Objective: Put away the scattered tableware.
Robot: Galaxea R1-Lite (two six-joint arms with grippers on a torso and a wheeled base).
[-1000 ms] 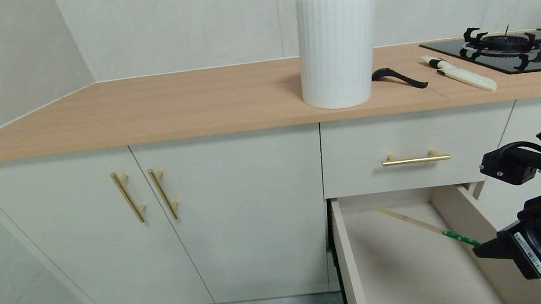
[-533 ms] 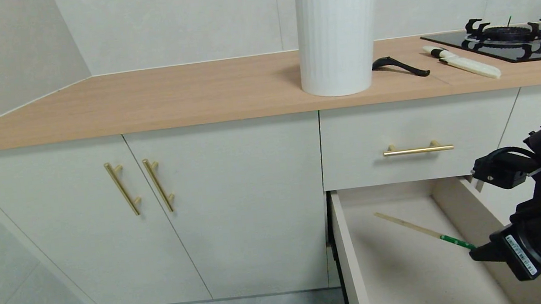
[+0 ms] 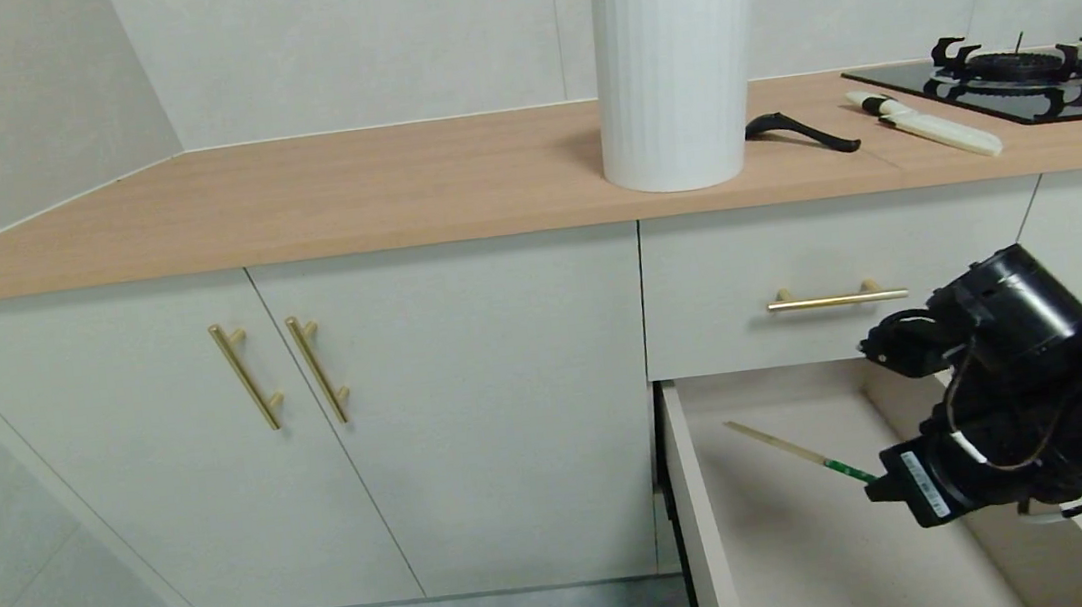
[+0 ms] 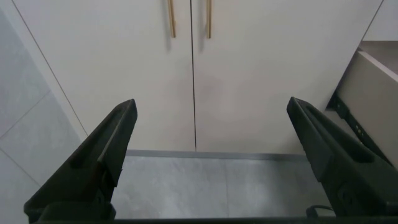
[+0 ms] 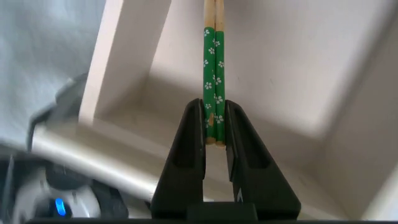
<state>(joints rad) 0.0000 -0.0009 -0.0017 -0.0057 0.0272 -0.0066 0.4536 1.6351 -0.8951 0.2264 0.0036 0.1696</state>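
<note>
The right gripper is clamped on the green-patterned ends of the chopsticks, which are held slanting over the open drawer. Because only the very ends are pinched, the pair could be twisted loose or knocked against the drawer wall. The left gripper is held apart, facing the cabinet doors.

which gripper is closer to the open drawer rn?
Right. The right gripper hangs over the open drawer, shut on the chopsticks, which point into it. The left gripper, open, faces the cabinet doors, off to the side of the drawer.
</note>
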